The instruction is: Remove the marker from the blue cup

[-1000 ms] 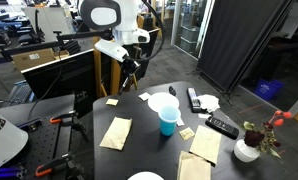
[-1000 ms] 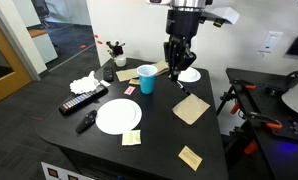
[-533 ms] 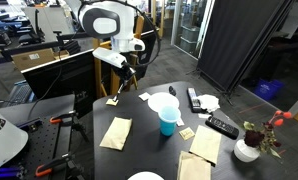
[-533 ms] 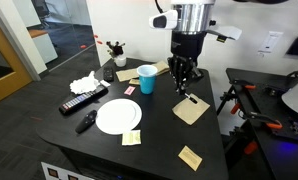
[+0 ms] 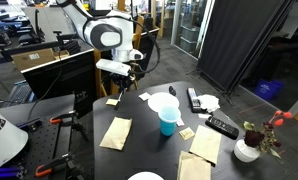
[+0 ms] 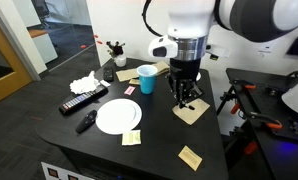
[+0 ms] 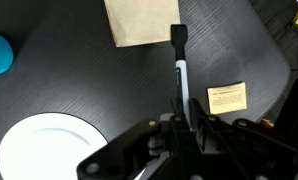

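The marker (image 7: 178, 70) is out of the cup, clamped between the fingers of the gripper (image 7: 181, 112). In the wrist view it is a slim stick with a pale barrel and a dark end, and that end overlaps the near edge of a tan napkin (image 7: 139, 22). The blue cup (image 6: 147, 79) is a plain, handleless cyan tumbler. It stands upright, mouth up, on the black table (image 6: 159, 140), to the left of the marker and well apart from it.
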Controlling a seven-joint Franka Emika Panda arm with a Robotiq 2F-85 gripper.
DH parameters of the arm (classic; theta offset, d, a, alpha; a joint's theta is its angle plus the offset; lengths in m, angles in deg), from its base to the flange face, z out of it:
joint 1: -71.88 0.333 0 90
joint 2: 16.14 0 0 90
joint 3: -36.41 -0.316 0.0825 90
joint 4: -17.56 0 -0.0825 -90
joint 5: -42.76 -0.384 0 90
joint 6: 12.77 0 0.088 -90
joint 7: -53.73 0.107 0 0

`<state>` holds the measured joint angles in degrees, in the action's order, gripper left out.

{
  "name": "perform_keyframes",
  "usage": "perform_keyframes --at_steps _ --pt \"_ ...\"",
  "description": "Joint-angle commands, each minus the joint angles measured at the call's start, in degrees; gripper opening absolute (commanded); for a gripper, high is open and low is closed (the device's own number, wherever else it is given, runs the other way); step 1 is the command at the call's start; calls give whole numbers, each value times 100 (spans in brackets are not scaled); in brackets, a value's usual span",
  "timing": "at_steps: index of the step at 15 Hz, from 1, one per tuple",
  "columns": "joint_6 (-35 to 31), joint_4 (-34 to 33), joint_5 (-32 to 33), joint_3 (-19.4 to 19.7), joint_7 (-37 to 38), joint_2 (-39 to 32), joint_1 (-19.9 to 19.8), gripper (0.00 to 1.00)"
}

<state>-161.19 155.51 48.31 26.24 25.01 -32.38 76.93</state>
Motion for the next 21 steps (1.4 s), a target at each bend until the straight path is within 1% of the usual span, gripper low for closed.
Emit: perform_keyframes --at_steps 1,5,7,9,13,14,15,17,18,20,21 --pt "-214 -361 476 52 12 -564 36 3" --pt "-267 -733 1006 133 119 -1097 119 3" --pt "-258 -947 1145 194 303 -1309 179 3" --pt "-196 -1170 1209 267 564 -1483 269 3" --pt "-146 -1441 1232 312 794 -1691 375 3" --pt "-158 -1444 1235 321 851 -1685 394 37" --pt "-157 -1440 1224 320 870 -1674 400 38" --pt "-171 -1390 1219 330 946 -1598 417 51" --pt "-184 -1351 1215 331 963 -1543 412 60" --pt "-208 -1277 1195 341 1071 -1430 410 73" --pt "-220 -1209 1162 328 1119 -1318 391 82"
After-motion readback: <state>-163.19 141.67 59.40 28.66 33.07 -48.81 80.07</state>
